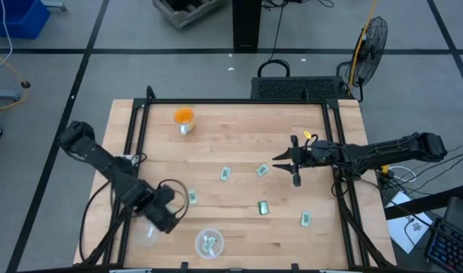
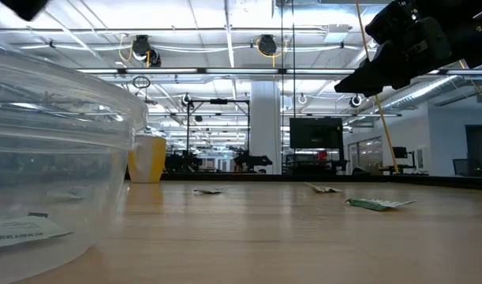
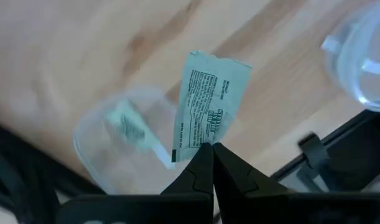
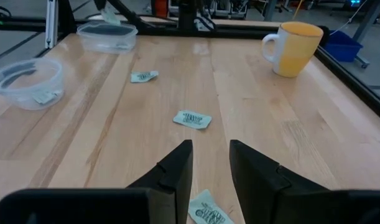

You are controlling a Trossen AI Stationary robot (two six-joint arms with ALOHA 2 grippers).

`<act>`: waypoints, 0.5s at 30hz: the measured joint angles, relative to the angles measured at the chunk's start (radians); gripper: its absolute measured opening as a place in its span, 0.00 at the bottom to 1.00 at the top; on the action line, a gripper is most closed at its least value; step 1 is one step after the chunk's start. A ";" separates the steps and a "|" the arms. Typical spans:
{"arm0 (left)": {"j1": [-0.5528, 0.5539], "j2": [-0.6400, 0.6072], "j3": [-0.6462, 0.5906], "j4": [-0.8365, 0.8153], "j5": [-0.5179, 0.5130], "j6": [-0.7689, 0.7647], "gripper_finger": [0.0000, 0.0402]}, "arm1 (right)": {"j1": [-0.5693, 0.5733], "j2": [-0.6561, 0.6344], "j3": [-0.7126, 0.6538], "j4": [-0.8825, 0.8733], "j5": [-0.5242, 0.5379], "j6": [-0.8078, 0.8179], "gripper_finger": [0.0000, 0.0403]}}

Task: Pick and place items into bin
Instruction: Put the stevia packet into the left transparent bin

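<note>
Pale green and white packets lie flat on the wooden table: [image 1: 225,174], [image 1: 262,170], [image 1: 264,206], [image 1: 306,219], [image 1: 193,198]. My left gripper [image 3: 209,150] is shut on one packet [image 3: 209,102] over a clear tub [image 3: 124,143] that has a packet in it, near the table's near left corner [image 1: 167,216]. My right gripper [image 1: 286,160] hovers open over the table's right half, with a packet [image 4: 208,214] just below its fingers [image 4: 177,165]. Another clear bin [image 1: 208,243] holds a packet. My left gripper pinches the packet by one short end [image 3: 199,142], only at the fingertips. The packet is lifted clear of the table and sticks out past the fingertips, over the clear tub.
A yellow-orange mug [image 1: 184,117] stands at the far left of the table. Black frame rails [image 1: 140,114] run along the left, far and right edges. In the low view the clear bin [image 2: 51,158] looms near left, and packets [image 2: 379,203] lie beyond it.
</note>
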 joint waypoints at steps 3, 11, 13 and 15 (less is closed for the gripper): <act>-0.080 0.000 -0.022 -0.001 0.017 -0.199 0.02 | 0.000 0.000 0.000 -0.016 0.000 0.000 0.24; -0.228 0.000 -0.031 0.001 0.004 -0.592 0.02 | 0.000 0.000 0.000 -0.020 0.000 0.015 0.24; -0.238 0.000 -0.032 0.001 0.001 -0.619 0.02 | 0.000 0.000 0.000 -0.019 0.000 0.015 0.24; -0.233 0.011 -0.043 0.001 -0.020 -0.629 0.01 | 0.000 0.000 0.000 -0.020 0.000 0.015 0.24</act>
